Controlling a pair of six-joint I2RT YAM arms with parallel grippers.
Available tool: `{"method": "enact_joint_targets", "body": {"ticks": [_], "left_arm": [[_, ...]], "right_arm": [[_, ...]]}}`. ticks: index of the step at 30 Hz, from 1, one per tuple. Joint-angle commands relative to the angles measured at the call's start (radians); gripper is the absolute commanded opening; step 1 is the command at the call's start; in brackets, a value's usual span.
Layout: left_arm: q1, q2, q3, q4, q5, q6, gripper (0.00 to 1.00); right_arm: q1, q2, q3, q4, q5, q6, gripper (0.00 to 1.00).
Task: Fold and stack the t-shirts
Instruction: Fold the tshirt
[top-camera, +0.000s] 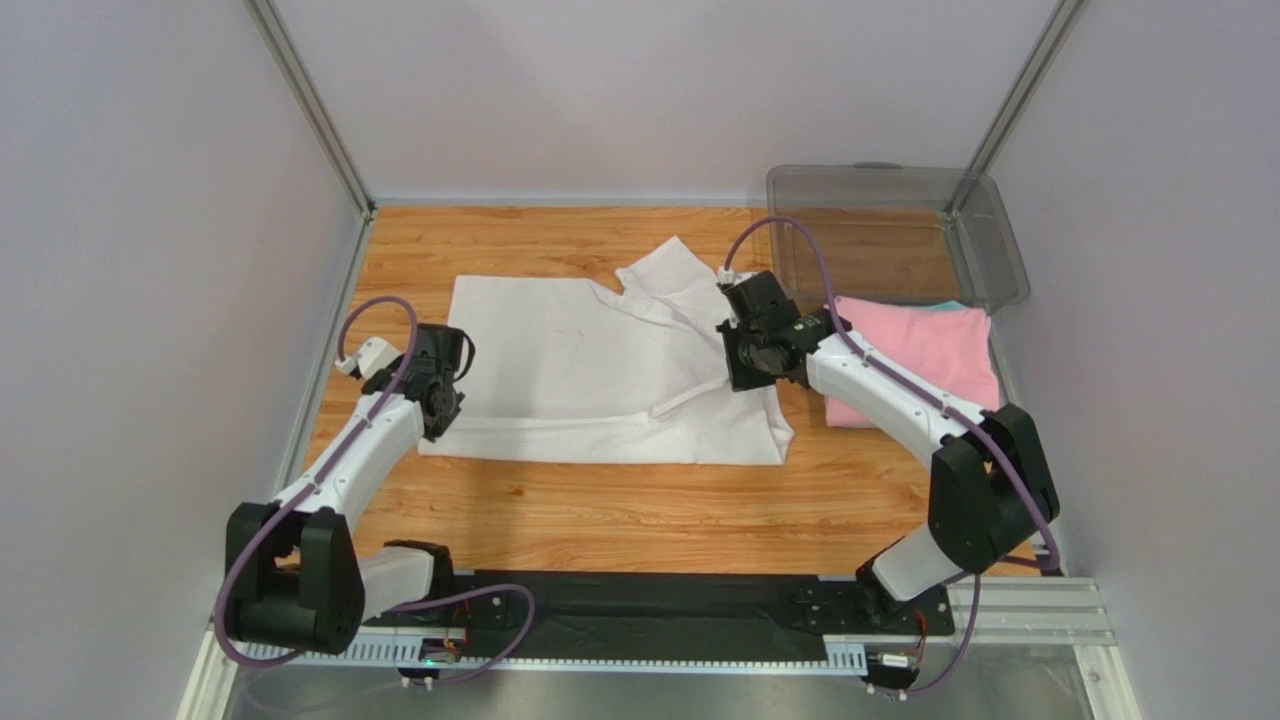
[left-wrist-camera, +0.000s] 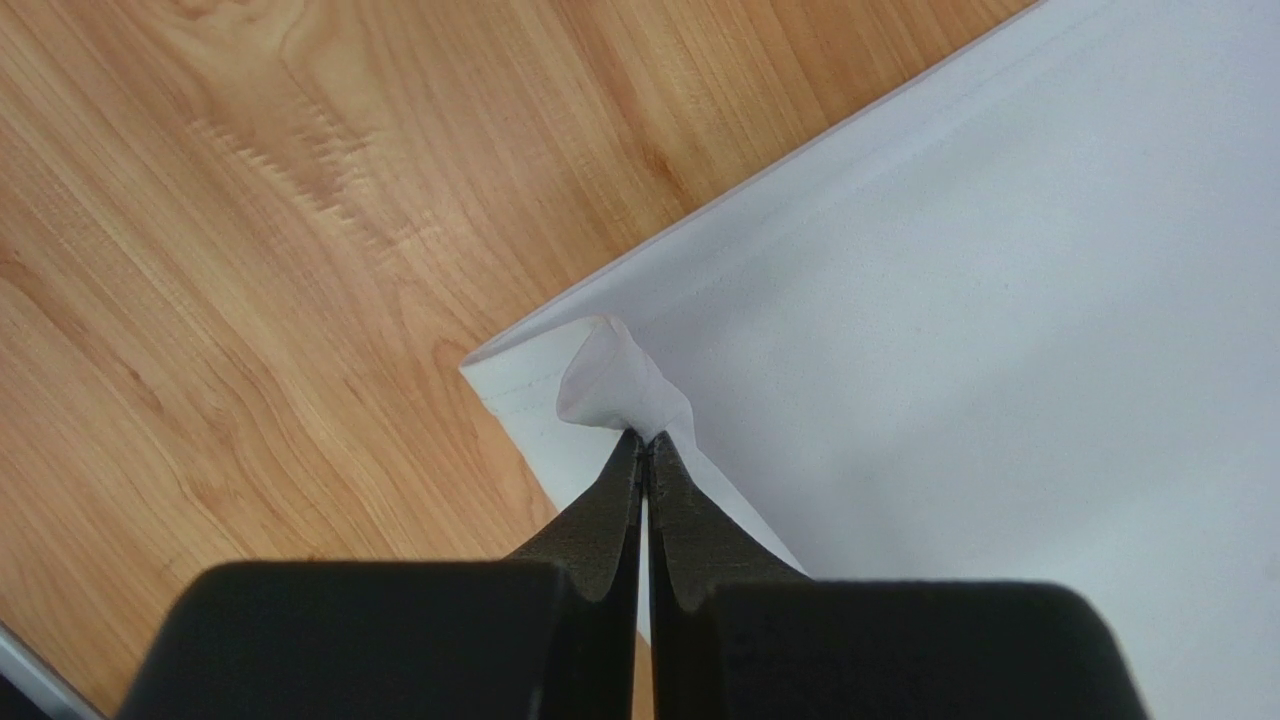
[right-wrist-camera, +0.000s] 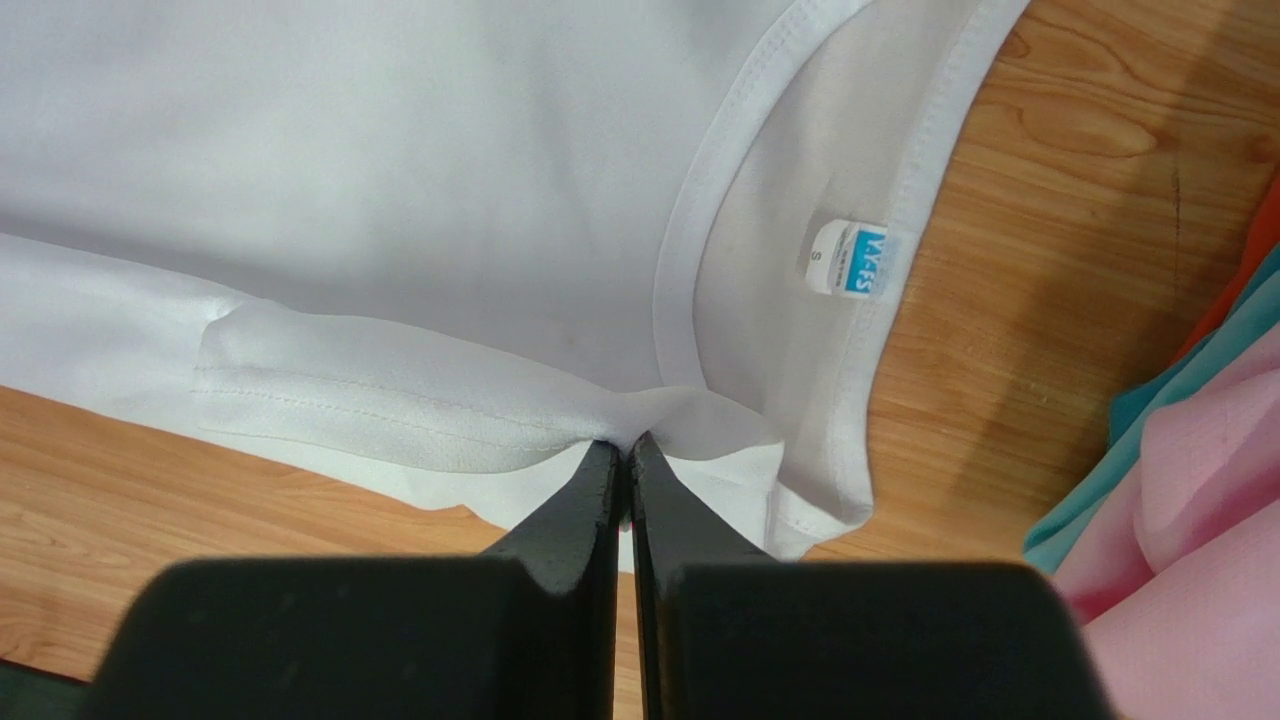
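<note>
L gripper (left-wrist-camera: 645, 450) fingers pressed together, pinching a small raised fold at corner of white t-shirt (left-wrist-camera: 962, 300), which lies flat on wooden table (left-wrist-camera: 256, 225).

The white t-shirt (top-camera: 586, 368) lay spread mostly flat in the middle of the top view, hem toward 9 o'clock and neck toward 3 o'clock. One sleeve (top-camera: 666, 273) stuck out toward 12 o'clock, slightly rumpled. Its hem corner (left-wrist-camera: 609, 375) at 8 o'clock was pinched up into a small curl. At the 3 o'clock end the ribbed collar (right-wrist-camera: 684, 285) gaped open, showing a small blue tag (right-wrist-camera: 846, 258) inside the neck, and a stitched flap of cloth lay doubled over beside it. The pink t-shirt (top-camera: 924, 353) sat folded at 3 o'clock, just beside the white one. Only an edge of the teal t-shirt (right-wrist-camera: 1165, 393) showed, against the pink.
</note>
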Motion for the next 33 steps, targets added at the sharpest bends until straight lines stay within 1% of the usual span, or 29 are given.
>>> {"method": "enact_joint_targets", "body": {"ticks": [1,4,8,9,12,14,15,16,17,18,19,20,21,22,23,25,26,28,29,30,32,33], "left_arm": [[0.024,0.043,0.041,0.054,-0.004,0.043,0.0],[0.034,0.091,0.066,0.063,0.005,0.059,0.0],[0.037,0.136,0.084,0.101,0.013,0.088,0.0],[0.037,0.142,0.089,0.107,0.009,0.097,0.06],[0.041,0.169,0.101,0.123,-0.005,0.108,0.07],[0.045,0.182,0.115,0.121,-0.011,0.115,0.14],[0.047,0.18,0.119,0.12,-0.007,0.128,0.36],[0.048,0.174,0.129,0.109,0.001,0.134,0.49],[0.05,0.165,0.132,0.103,0.033,0.14,0.71],[0.05,0.153,0.129,0.103,0.05,0.154,0.83],[0.05,0.116,0.116,0.106,0.062,0.155,0.91],[0.051,0.096,0.109,0.107,0.076,0.154,0.99],[0.05,0.049,0.103,0.106,0.082,0.161,1.0],[0.05,0.024,0.089,0.106,0.088,0.166,1.0],[0.05,-0.001,0.081,0.106,0.108,0.169,1.0],[0.05,-0.068,0.057,0.123,0.145,0.189,1.0],[0.05,-0.087,0.046,0.139,0.204,0.201,1.0],[0.05,-0.123,0.009,0.201,0.278,0.232,1.0],[0.05,-0.128,-0.006,0.23,0.344,0.243,1.0],[0.05,-0.125,-0.035,0.291,0.373,0.249,1.0],[0.048,-0.105,-0.057,0.345,0.439,0.258,1.0],[0.048,-0.075,-0.065,0.373,0.456,0.261,1.0]], "right_arm": [[-0.035,0.053,0.059,0.059,-0.022,-0.04,0.0],[-0.046,0.1,0.093,0.07,-0.023,-0.07,0.0],[-0.062,0.176,0.136,0.081,-0.062,-0.087,0.0],[-0.063,0.194,0.159,0.082,-0.062,-0.086,0.0],[-0.072,0.266,0.211,0.084,-0.057,-0.083,0.0],[-0.077,0.32,0.245,0.084,-0.025,-0.069,0.04],[-0.077,0.335,0.26,0.082,-0.005,-0.064,0.08],[-0.077,0.364,0.294,0.07,0.019,-0.057,0.19],[-0.079,0.375,0.311,0.053,0.056,-0.046,0.24],[-0.077,0.38,0.326,0.027,0.068,-0.037,0.31],[-0.075,0.375,0.331,0.019,0.079,-0.031,0.44],[-0.075,0.365,0.322,0.015,0.087,-0.023,0.48],[-0.077,0.349,0.31,0.013,0.087,-0.011,0.53],[-0.074,0.308,0.296,0.015,0.088,-0.005,0.73],[-0.072,0.285,0.253,0.018,0.087,0.001,1.0],[-0.062,0.209,0.204,0.025,0.084,0.023,1.0],[-0.059,0.181,0.149,0.031,0.07,0.034,1.0],[-0.043,0.106,0.077,0.077,0.043,0.067,1.0],[-0.04,0.087,0.008,0.097,-0.003,0.078,1.0],[-0.037,0.06,-0.023,0.14,-0.029,0.104,1.0],[-0.029,0.055,-0.075,0.185,-0.106,0.117,1.0],[-0.029,0.058,-0.103,0.212,-0.112,0.123,1.0]]}}
